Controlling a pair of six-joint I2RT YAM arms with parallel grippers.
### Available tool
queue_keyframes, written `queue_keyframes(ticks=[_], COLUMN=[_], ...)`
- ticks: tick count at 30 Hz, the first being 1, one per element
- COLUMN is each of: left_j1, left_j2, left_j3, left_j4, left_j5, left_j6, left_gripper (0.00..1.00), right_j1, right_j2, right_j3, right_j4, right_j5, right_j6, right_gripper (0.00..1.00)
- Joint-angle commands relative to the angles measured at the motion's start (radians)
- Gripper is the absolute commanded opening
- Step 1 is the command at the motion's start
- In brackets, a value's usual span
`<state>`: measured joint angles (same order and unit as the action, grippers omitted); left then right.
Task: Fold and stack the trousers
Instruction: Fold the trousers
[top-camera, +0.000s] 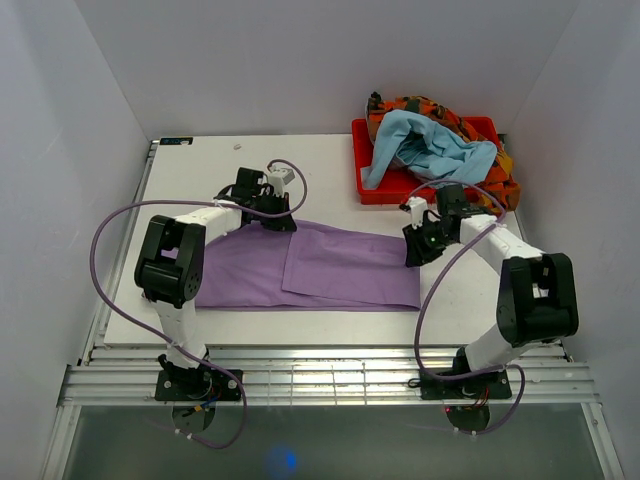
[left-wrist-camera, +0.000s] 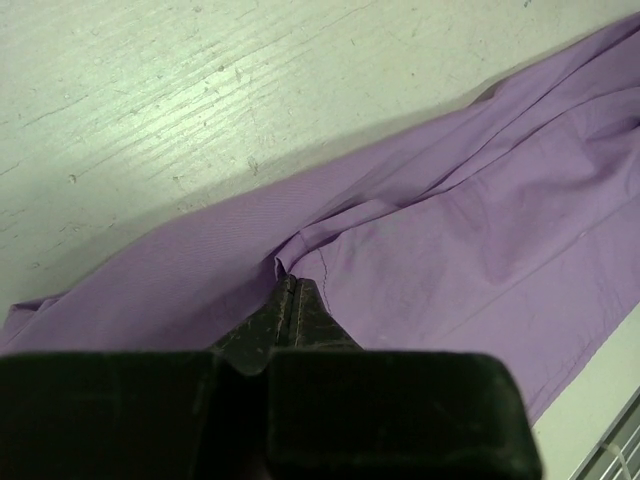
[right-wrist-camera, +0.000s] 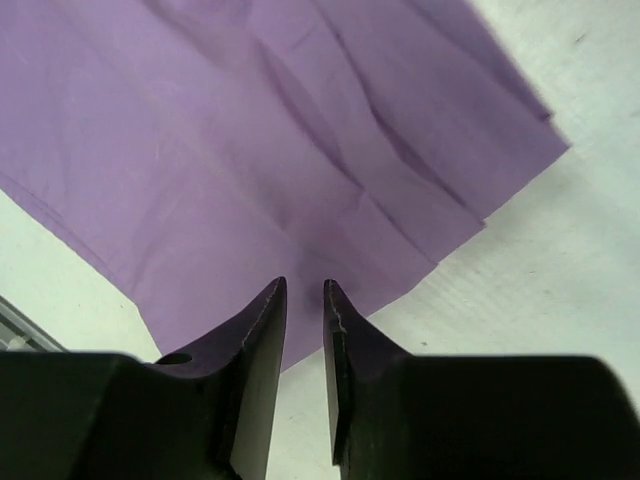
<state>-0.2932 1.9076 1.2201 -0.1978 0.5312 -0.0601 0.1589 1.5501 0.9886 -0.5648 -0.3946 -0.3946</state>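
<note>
On the white table (top-camera: 200, 170), well to the left of the red tray (top-camera: 357, 150), the left gripper (top-camera: 278, 222) was down at the far edge of the trousers (top-camera: 330, 270), near the middle of their length. In the left wrist view its jaws were pressed fully together, with no gap between them, and they pinched a small raised ridge of the lilac cloth (left-wrist-camera: 480, 230) at their tips (left-wrist-camera: 290, 290); creases ran out from that pinch across the fabric. The trousers themselves lay flat in a long band, nearer the arm bases than the tray and stretching leftward from a spot just in front of it. A doubled layer with a straight edge covered the half closer to the tray. The right gripper (top-camera: 415, 250) stood at the end of the trousers nearest the tray, just in front of the tray's near left corner. In the right wrist view its jaws (right-wrist-camera: 304, 290) were parted by only a narrow slit, with nothing between them, and they hung over the short end edge of the cloth (right-wrist-camera: 250, 150), where purple met bare table. Inside the tray sat a heap of other clothes, a pale blue garment (top-camera: 430, 150) lying on an orange patterned one (top-camera: 440, 110).
</note>
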Motion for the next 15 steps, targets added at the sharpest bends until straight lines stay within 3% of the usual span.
queue_keyframes(ticks=[1, 9, 15], left_j1=[-0.004, -0.003, 0.005], left_j2=[-0.07, -0.154, -0.165], left_j3=[0.015, -0.044, -0.093], left_j4=[0.035, 0.023, -0.067], left_j5=[-0.008, -0.161, -0.203], left_j6=[-0.003, 0.005, 0.046], left_gripper=[0.0, 0.0, 0.0], right_j1=[0.001, 0.001, 0.001], right_j2=[0.059, 0.217, 0.235], right_j3=[-0.037, -0.036, -0.028], right_j4=[-0.076, -0.072, -0.125], right_j5=[-0.01, 0.052, 0.019], right_j6=[-0.029, -0.035, -0.076], right_gripper=[0.27, 0.25, 0.27])
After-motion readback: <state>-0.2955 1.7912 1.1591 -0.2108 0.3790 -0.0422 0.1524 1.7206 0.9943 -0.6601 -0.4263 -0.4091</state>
